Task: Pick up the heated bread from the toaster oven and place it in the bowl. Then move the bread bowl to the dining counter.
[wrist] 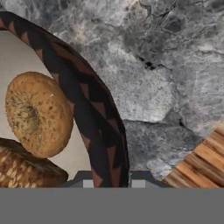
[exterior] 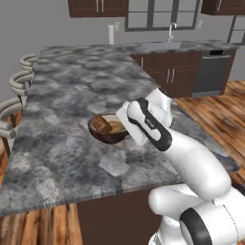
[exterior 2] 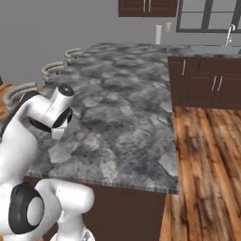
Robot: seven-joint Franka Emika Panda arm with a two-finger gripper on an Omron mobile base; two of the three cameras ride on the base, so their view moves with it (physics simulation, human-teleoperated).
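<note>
Support surface: dining counter [exterior: 72, 95], a grey-and-white marbled stone slab on a dark brown base, long and wide, its near edge toward the base cameras. Nothing rests on it near the robot: the bowl [exterior: 98, 134], dark brown outside, pale inside, is held above it by the gripper, near the counter's near right edge. In the hand view the bowl's dark patterned rim [wrist: 98, 127] is between the gripper's fingers, above the stone, with the slab's edge and wooden floor [wrist: 205, 157] just beyond.

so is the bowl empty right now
No, in the hand view the bowl holds a ring-shaped pastry and the heated bread beside it.
</note>
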